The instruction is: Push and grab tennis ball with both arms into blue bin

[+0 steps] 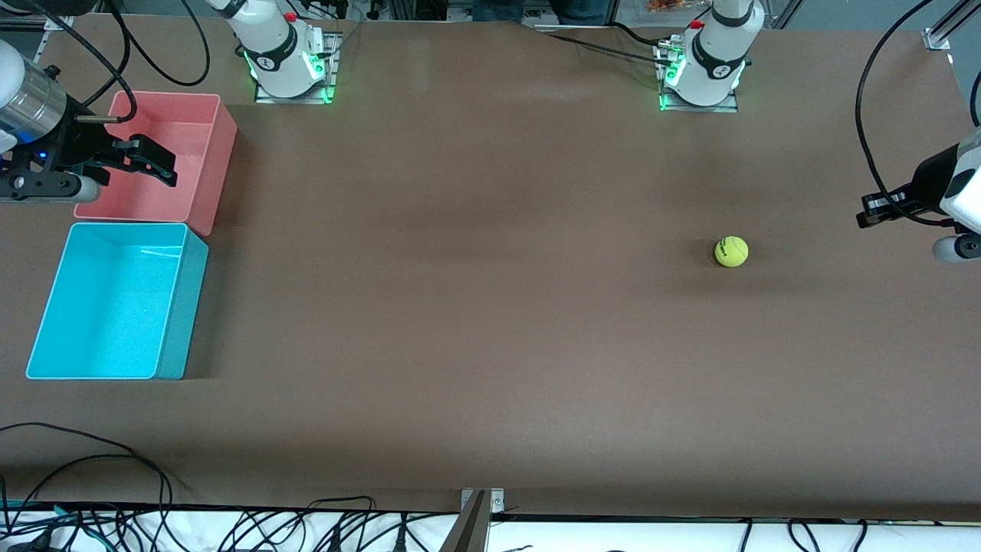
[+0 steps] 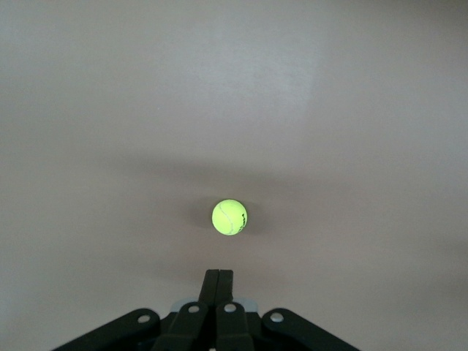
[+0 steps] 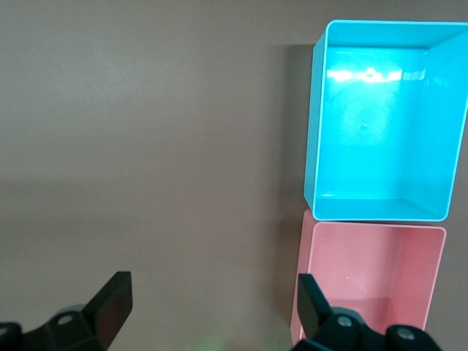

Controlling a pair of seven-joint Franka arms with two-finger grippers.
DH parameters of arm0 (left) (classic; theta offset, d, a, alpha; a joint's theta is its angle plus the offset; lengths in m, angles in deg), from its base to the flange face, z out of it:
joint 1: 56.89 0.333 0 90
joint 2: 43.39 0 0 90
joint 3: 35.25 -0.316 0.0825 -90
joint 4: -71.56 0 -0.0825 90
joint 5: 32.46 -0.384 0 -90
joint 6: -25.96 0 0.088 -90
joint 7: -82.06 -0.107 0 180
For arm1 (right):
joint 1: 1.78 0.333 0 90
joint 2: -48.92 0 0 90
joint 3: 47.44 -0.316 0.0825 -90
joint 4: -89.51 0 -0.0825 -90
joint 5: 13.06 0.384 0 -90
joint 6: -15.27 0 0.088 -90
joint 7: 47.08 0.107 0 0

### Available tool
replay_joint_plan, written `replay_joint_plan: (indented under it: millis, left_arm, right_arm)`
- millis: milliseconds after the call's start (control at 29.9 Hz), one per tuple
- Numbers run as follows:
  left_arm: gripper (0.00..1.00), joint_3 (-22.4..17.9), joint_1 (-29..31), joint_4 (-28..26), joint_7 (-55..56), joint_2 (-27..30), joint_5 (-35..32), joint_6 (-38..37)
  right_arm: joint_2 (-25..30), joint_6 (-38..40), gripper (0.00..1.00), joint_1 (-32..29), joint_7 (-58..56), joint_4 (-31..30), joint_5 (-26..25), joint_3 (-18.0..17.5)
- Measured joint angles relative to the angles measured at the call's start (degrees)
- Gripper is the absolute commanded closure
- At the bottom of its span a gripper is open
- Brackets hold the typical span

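The yellow-green tennis ball (image 1: 731, 251) lies on the brown table toward the left arm's end. In the left wrist view the tennis ball (image 2: 229, 217) sits a short way ahead of my left gripper (image 2: 219, 274), whose jaws are pressed together with nothing between them. That left gripper (image 1: 867, 218) hangs high over the table at the left arm's end, apart from the ball. The blue bin (image 1: 115, 307) stands with nothing in it at the right arm's end. My right gripper (image 1: 146, 159) is open over the pink-red bin (image 1: 191, 130). The right wrist view shows the right gripper (image 3: 212, 292) and the blue bin (image 3: 380, 146).
The pink-red bin (image 3: 365, 278) touches the blue bin and lies farther from the front camera. Black cables trail along the table's front edge (image 1: 230, 521) and loop near both wrists. Brown tabletop stretches between ball and bins.
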Motion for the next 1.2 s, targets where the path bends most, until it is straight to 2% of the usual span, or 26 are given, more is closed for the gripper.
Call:
replay_joint_plan:
  millis: [467, 735, 935, 1202]
  left_arm:
    - [1.0, -0.26, 0.59, -0.16, 25.66, -3.62, 0.01, 0.23]
    - [1.0, -0.4, 3.19, -1.24, 41.22, -8.53, 0.01, 4.89]
    - [1.0, -0.49, 4.53, -7.2, 52.29, -11.26, 0.02, 11.73]
    - [1.0, -0.5, 5.64, -20.12, 59.96, -12.56, 0.02, 25.56]
  right_arm:
    - [0.0, 0.0, 0.0, 0.0, 0.0, 0.0, 0.0, -0.01]
    - [0.01, 0.0, 0.0, 0.0, 0.0, 0.0, 0.0, -0.02]
    - [0.01, 0.0, 0.0, 0.0, 0.0, 0.0, 0.0, -0.03]
    - [0.01, 0.0, 0.0, 0.0, 0.0, 0.0, 0.0, -0.03]
